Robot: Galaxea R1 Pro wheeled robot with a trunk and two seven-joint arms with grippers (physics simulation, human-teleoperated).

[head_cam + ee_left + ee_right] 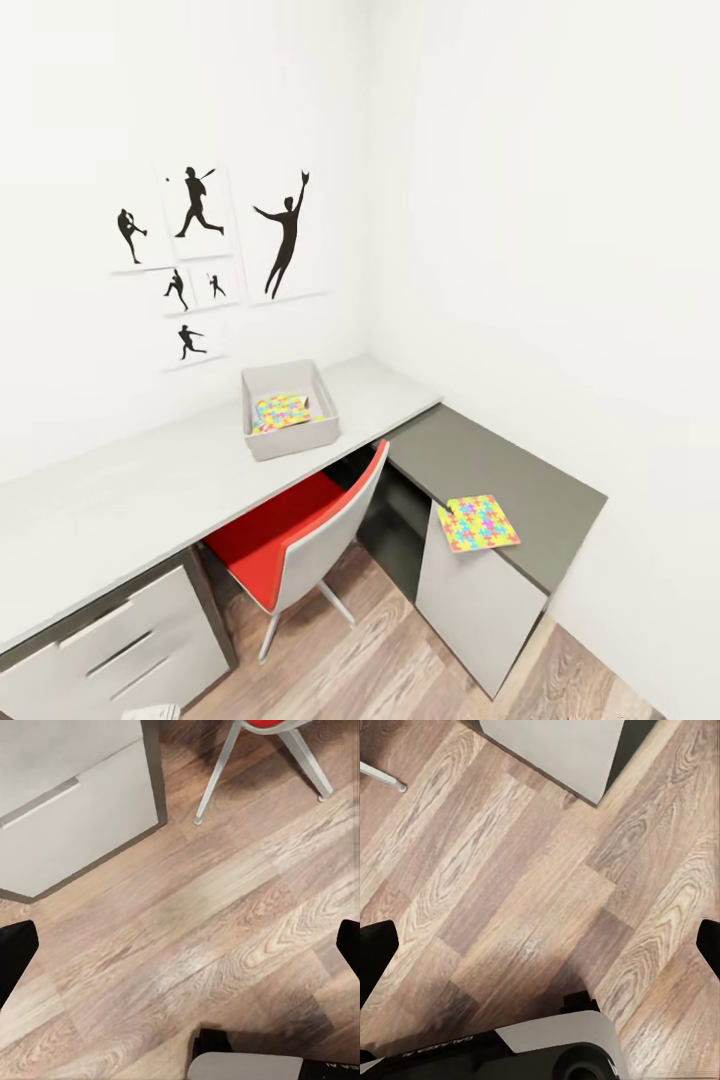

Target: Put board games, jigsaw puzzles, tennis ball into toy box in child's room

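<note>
The light grey flared toy box (pixel 291 409) on the pale speckled table (pixel 120 500) holds 1 multicoloured jigsaw puzzle (pixel 281 411); another jigsaw square (pixel 478 523) lies on the dark cabinet top (pixel 510 480). Both the left gripper (pixel 180 949) and the right gripper (pixel 540 945) gape wide, empty, over the wood-plank floor (pixel 195 922).

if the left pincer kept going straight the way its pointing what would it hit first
Most likely the bare wood-plank floor. The left pincer stands open and empty, aimed down at the planks, with the drawer unit and chair legs off to the sides. How far away the floor lies is unclear.
</note>
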